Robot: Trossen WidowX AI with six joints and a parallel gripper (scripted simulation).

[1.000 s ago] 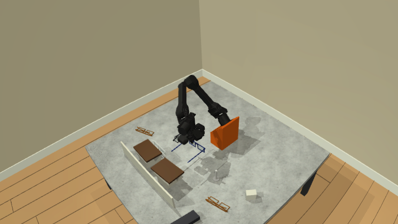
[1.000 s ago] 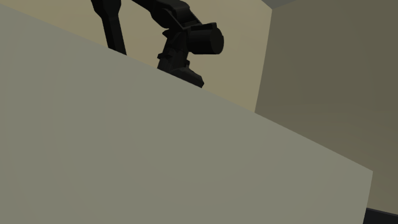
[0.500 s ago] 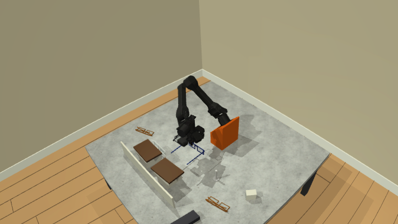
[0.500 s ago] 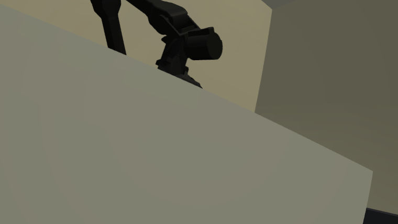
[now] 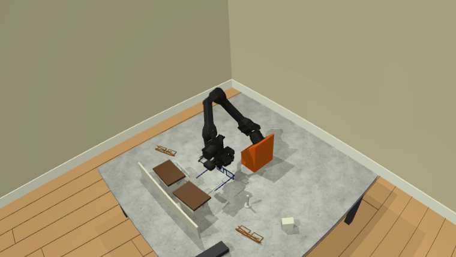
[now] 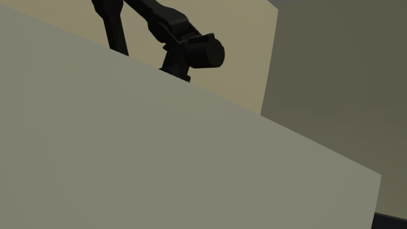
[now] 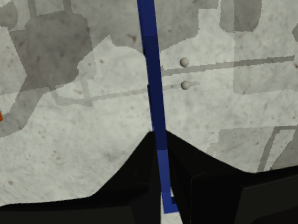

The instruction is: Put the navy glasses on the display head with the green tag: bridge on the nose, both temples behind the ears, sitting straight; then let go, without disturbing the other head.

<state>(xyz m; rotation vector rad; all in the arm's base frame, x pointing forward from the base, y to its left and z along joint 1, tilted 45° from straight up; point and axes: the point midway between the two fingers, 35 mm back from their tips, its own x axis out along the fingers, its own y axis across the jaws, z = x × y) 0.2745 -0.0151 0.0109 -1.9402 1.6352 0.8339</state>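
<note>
At the left side of the table [image 5: 322,191], an upright pale panel [image 5: 168,197] stands to the left and in front of two brown-topped blocks [image 5: 168,172] [image 5: 191,195]. One pair of amber glasses [image 5: 165,150] lies near the farther block; a white frame [image 5: 181,169] is just beside that block. No tag can be made out on either block.

To the right of the blocks, the gripper [image 5: 219,167] [image 7: 157,137] points downward, its fingers pinching the front of the navy glasses [image 5: 224,184] [image 7: 154,75]. Both temples extend toward the blocks; the glasses are apart from both. The exterior view shows the arm [image 5: 207,117] [image 6: 176,61] partly hidden by a pale surface [image 6: 199,156].

Farther right, a small white post [image 5: 248,202] stands beyond a second amber pair [image 5: 249,234]. An orange block [image 5: 263,154] is near the arm's lower section. A cream cube [image 5: 287,223] occupies the rightmost position.
</note>
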